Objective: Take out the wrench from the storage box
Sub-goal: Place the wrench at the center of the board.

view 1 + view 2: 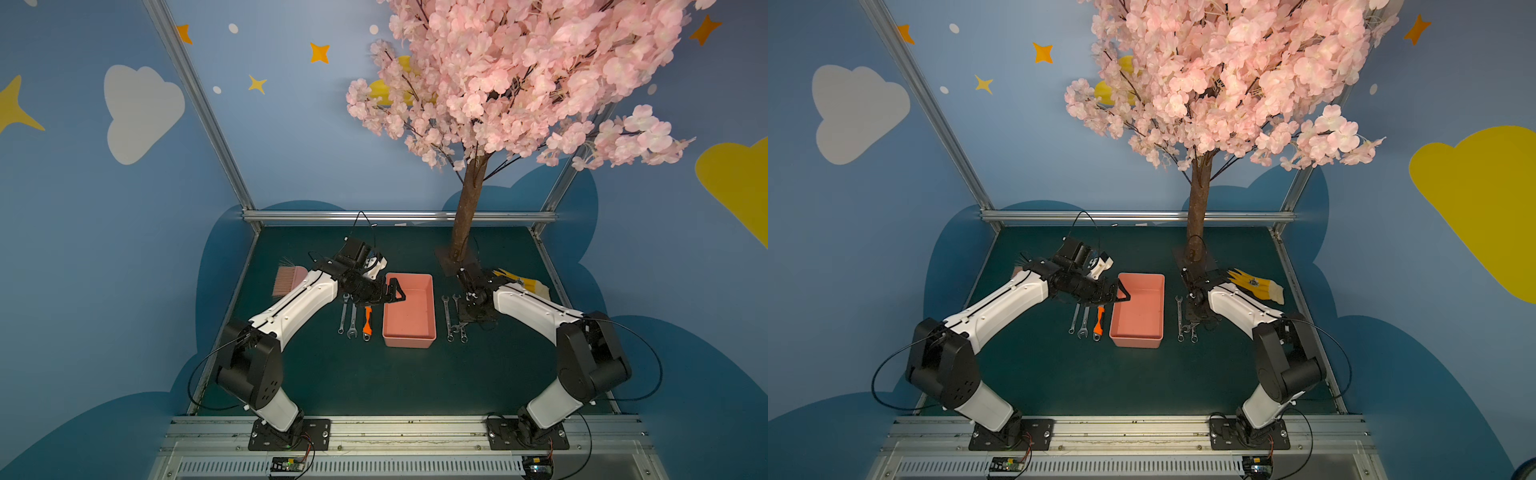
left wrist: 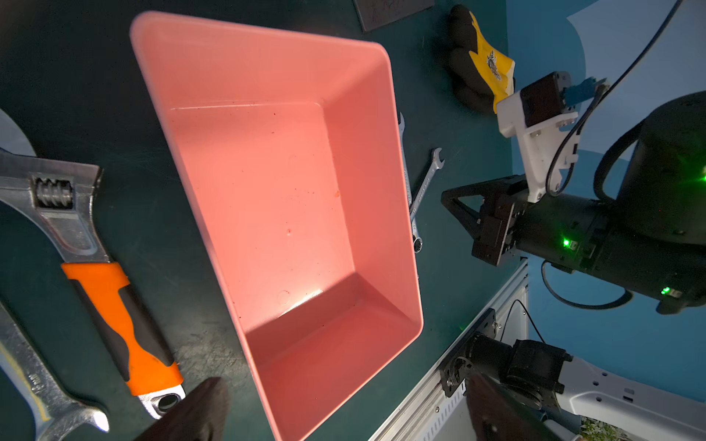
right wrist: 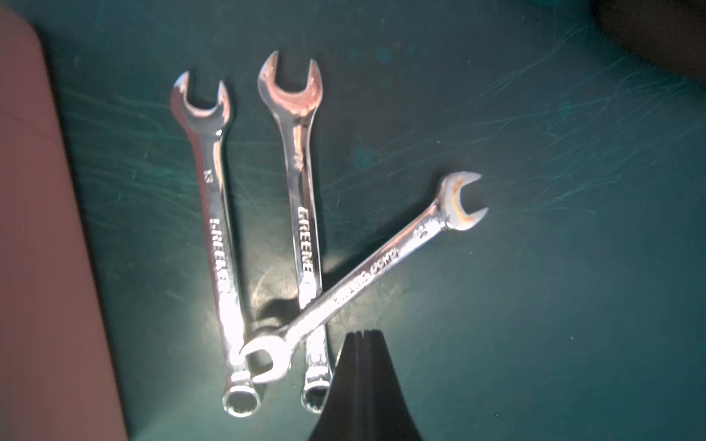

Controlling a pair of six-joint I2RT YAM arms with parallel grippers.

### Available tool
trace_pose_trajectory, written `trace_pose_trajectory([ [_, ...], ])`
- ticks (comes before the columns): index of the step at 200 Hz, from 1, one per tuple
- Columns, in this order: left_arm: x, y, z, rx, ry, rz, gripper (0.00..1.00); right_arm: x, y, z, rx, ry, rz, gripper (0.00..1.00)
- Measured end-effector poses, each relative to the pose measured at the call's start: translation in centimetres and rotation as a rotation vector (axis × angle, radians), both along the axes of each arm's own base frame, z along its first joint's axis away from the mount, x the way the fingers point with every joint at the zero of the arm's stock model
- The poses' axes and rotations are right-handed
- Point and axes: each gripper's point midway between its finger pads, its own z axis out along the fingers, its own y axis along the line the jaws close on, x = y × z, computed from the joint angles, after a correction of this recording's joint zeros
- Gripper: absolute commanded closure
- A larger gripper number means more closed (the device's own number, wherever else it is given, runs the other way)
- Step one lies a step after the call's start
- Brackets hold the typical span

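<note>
The box point(image 2: 267, 191) sits in the middle of the mat point(image 1: 332, 374). Its floor is bare in the left wrist view and in both top views, so no wrench is inside it. The wrenches lie on the mat on either side instead.

On its left are two plain wrenches point(image 1: 352, 320) and an orange-handled wrench point(image 2: 118, 320), set in a tidy row along the box wall, probably so each can be seen and reached on its own. On its right are three wrenches point(image 3: 301, 191). Two lie side by side, and the slanted wrench point(image 3: 401, 244) rests across their ring ends. It looks let go from above rather than lined up, so I judge it to be the one the task is about.

The right gripper point(image 3: 361, 340) hangs just above that crossing with its jaws pressed together and nothing between them. That fits an arm with no more to carry.

The left gripper point(image 1: 392, 291) hovers over the box's left rim near its far end, jaws spread wide and empty. Its camera looks straight down into the box, which suits a check for anything remaining.

With the box bare, the task looks complete, and the sensible next move is to draw both arms back without nudging the rows
</note>
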Motion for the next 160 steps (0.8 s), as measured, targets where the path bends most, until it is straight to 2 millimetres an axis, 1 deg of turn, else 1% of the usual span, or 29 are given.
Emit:
trace_pose_trajectory([
  [6,0.0,0.0,0.0,0.0,0.0,0.0,0.0,0.2,-0.2,-0.2,0.01,0.002,-0.021,0.87],
  [31,0.0,0.0,-0.1,0.004,0.003,0.001,0.0,0.3,-0.5,-1.3,0.037,0.031,-0.101,0.73],
  [50,0.0,0.0,-0.4,0.008,0.009,0.0,0.0,-0.1,-0.4,-2.2,0.048,0.061,-0.155,0.67],
  [94,-0.2,0.1,-1.6,0.03,0.044,-0.008,0.0,0.0,-0.5,-2.6,0.072,0.055,-0.286,0.66],
  [126,-0.4,0.2,-2.0,0.04,0.052,-0.016,0.0,0.2,-0.4,-3.1,0.094,0.045,-0.346,0.66],
  [142,-0.4,0.3,-2.0,0.045,0.05,-0.02,0.0,0.6,-0.3,-3.3,0.104,0.041,-0.364,0.68],
  [160,-0.5,0.5,-2.1,0.055,0.05,-0.02,0.0,0.7,-0.2,-4.1,0.105,0.056,-0.381,0.71],
])
